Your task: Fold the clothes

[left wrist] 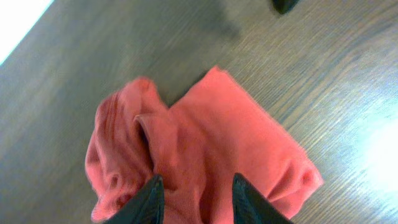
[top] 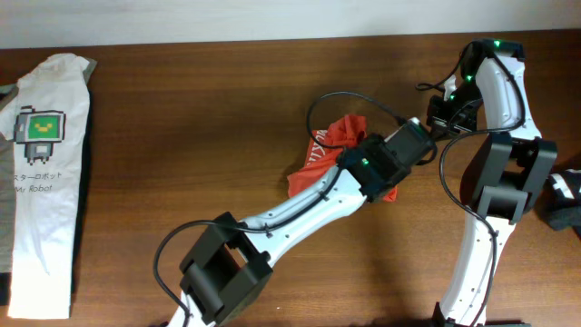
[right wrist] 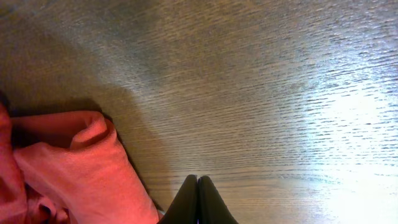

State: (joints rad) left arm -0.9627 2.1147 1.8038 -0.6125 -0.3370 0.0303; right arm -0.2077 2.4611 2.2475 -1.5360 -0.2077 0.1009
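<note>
The red-orange T-shirt point(top: 329, 145) lies crumpled in a heap at the table's middle, with a bit of white lettering showing at its edge. My left arm reaches over it and hides part of it. In the left wrist view the left gripper point(left wrist: 196, 182) is open, its two fingertips in the air above the shirt point(left wrist: 205, 137). My right gripper point(right wrist: 198, 180) is shut and empty over bare wood, just right of a rolled edge of the shirt point(right wrist: 74, 162). From overhead the right gripper point(top: 442, 111) sits right of the heap.
A white T-shirt with a green pixel-robot print point(top: 41, 173) lies flat along the table's left edge. A dark object point(top: 565, 204) sits at the right edge. The wall runs along the table's far side.
</note>
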